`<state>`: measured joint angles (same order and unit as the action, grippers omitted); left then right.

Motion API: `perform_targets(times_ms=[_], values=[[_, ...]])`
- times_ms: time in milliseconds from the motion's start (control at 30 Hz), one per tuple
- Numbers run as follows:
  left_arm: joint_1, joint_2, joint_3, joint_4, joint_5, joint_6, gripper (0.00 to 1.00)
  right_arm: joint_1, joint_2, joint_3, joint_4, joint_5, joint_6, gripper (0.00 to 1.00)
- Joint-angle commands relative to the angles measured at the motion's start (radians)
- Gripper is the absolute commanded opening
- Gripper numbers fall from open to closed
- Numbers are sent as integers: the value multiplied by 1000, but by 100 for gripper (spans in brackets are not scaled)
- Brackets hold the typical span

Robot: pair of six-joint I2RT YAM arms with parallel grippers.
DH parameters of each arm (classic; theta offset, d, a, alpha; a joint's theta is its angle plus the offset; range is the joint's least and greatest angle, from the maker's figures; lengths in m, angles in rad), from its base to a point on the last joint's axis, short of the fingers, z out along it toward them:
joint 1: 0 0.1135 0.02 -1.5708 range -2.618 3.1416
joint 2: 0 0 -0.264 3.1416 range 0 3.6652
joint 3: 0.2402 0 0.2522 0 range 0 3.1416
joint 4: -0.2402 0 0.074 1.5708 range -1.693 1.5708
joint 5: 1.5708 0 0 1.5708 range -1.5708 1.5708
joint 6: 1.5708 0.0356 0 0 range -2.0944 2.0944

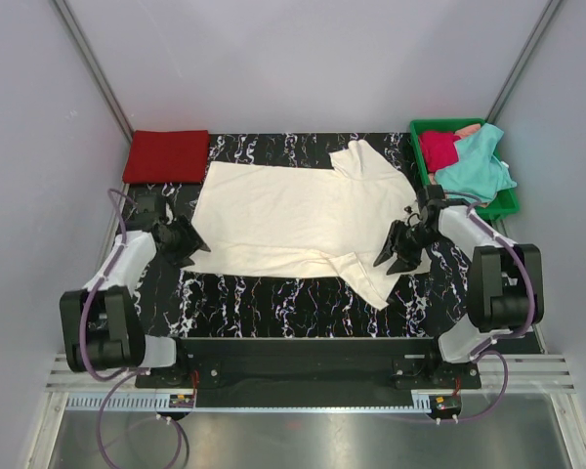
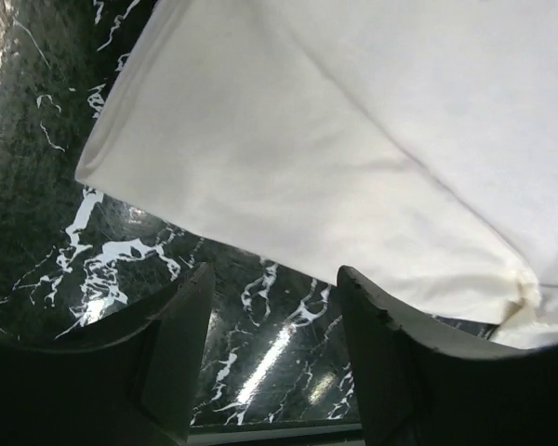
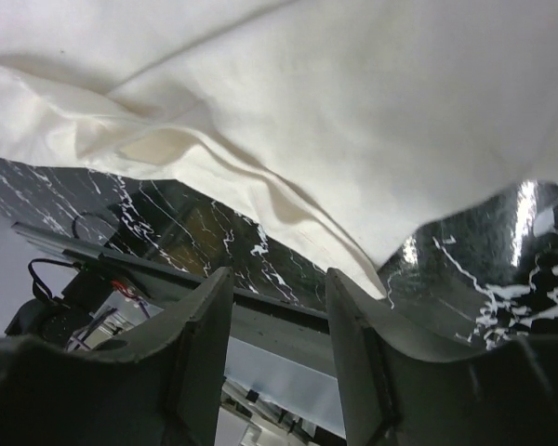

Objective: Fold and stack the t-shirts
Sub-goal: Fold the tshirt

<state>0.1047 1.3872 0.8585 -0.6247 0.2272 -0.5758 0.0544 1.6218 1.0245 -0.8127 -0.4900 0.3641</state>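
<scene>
A large cream-white t-shirt (image 1: 293, 220) lies spread flat on the black marble table (image 1: 273, 303), its sleeves toward the right. My left gripper (image 1: 197, 244) hovers at the shirt's left hem. In the left wrist view the left gripper (image 2: 274, 279) is open, with only tabletop between the fingers and the cream cloth (image 2: 353, 139) just beyond them. My right gripper (image 1: 393, 260) is at the near right sleeve. Seen from the right wrist, the right gripper (image 3: 279, 279) is open and empty below the cream cloth (image 3: 353, 111). A folded red t-shirt (image 1: 166, 156) rests at the back left.
A green tray (image 1: 439, 124) at the back right holds a crimson t-shirt (image 1: 438, 149) and a teal t-shirt (image 1: 474, 166), which hangs over its edge. Grey walls enclose the table on three sides. Both arm bases stand at the near edge.
</scene>
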Motion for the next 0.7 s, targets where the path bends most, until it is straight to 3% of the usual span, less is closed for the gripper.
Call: perform_targets(times_ms=[0,133,200,233,333,433,667], values=[[-22,-85,28,-18,-34,23,64,5,-83,-1,-169,97,50,52],[-163,-126,53,77,6,53,72,5,-164,-52,-186,128,47,59],[-310,-103,98,170,20,85,73,7,-181,-92,-180,108,48,61],[-420,-55,159,202,12,102,74,7,-184,-121,-174,88,65,61],[-616,92,275,226,-26,191,73,5,-209,-173,-122,36,99,60],[-733,224,414,281,-63,284,72,7,-240,-243,-74,8,157,56],[-830,453,548,425,17,433,69,7,-298,-317,-11,24,236,45]])
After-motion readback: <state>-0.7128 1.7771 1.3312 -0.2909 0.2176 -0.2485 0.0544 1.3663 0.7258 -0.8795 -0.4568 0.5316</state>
